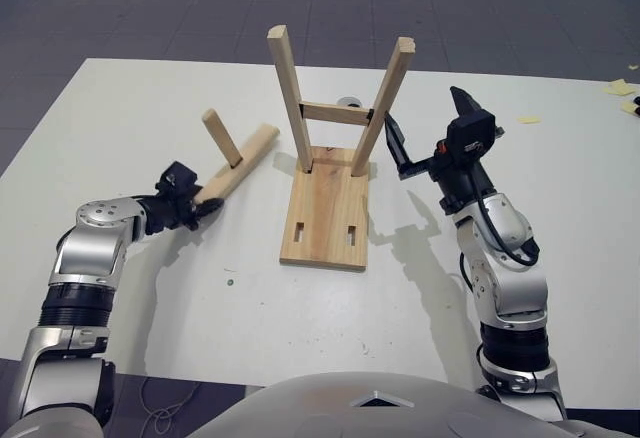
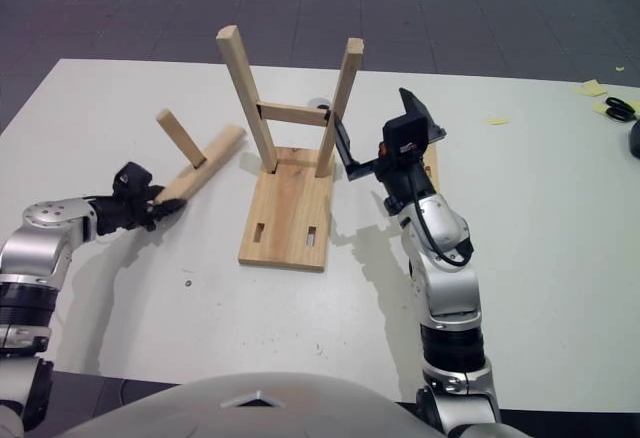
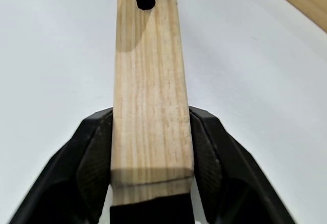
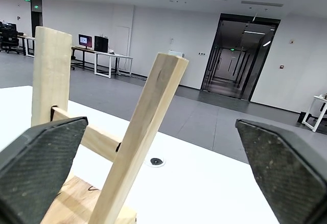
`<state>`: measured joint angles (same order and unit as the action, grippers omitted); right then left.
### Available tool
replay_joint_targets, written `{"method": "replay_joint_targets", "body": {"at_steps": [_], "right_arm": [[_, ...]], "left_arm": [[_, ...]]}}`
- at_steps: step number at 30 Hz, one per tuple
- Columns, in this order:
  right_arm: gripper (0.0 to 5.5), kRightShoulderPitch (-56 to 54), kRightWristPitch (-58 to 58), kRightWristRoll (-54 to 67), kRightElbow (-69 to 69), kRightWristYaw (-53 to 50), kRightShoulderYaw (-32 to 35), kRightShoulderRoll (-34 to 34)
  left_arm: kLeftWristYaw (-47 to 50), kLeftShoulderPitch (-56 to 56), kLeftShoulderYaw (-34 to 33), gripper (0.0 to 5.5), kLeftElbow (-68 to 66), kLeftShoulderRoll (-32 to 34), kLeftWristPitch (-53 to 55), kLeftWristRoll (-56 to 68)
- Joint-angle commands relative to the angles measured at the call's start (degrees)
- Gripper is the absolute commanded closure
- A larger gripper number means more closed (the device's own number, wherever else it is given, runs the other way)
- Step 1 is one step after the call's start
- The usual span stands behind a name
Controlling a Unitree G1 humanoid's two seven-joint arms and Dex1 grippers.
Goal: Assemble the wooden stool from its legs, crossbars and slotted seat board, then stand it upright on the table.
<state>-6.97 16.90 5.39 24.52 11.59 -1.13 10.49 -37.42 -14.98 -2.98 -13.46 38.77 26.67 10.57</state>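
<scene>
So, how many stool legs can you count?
4: two legs stand in the board, joined by a crossbar; the third leg lies beside it in the left gripper. Another is partly hidden behind the right arm.

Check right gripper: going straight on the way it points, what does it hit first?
Probably the nearer upright leg of the half-built stool: it stands just ahead of the right gripper, between its open fingers, nearer one pad. Exact depth is unclear from the wrist view.

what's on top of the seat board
Two legs, joined by a crossbar, stand at the far end of the seat board. Its two near slots are empty. The leg ends cover whatever slots hold them.
</scene>
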Motion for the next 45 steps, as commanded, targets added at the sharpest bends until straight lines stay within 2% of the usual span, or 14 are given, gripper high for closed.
{"method": "replay_joint_targets", "body": {"at_steps": [1, 4, 8, 11, 16, 25, 34, 45], "right_arm": [[0.1, -6.6, 2.38, 4.99, -1.65, -2.51, 7.31, -0.66], [0.1, -16.53, 8.39, 19.02, -1.47, -5.36, 16.54, -2.31], [0.1, -29.75, 16.72, 47.79, -2.26, -11.62, 25.36, -4.11], [0.1, -32.95, 19.01, 60.88, -3.36, -16.16, 25.88, -5.53], [0.1, -32.93, 19.86, 72.44, -3.25, -20.29, 24.08, -6.42], [0.1, -29.65, 20.4, 74.22, -3.01, -19.73, 21.01, -1.67], [1.46, -27.11, 18.93, 77.66, -1.37, -23.75, 18.74, -3.19], [3.15, -24.28, 18.0, 77.59, 1.29, -25.5, 16.71, -0.93]], "left_arm": [[14.75, -12.16, -9.1, 3.45, 0.11, -4.04, -7.44, -0.26], [16.13, -20.77, -9.11, 3.45, 6.94, -5.2, -12.19, 0.52], [9.01, -30.43, -5.03, 3.45, 12.8, -5.5, -14.96, 3.54], [3.75, -32.84, -1.65, 3.45, 14.7, -6.5, -14.99, 5.53], [-3.7, -29.22, 4.3, 3.45, 19.75, -8.46, -12.98, 8.16], [-8.64, -23.56, 9.44, 3.45, 24.37, -10.45, -9.49, 8.85], [-9.52, -22.57, 10.47, 3.45, 25.79, -10.61, -8.02, 8.37], [-10.13, -21.47, 11.18, 3.45, 26.73, -10.1, -8.17, 6.97]]}}
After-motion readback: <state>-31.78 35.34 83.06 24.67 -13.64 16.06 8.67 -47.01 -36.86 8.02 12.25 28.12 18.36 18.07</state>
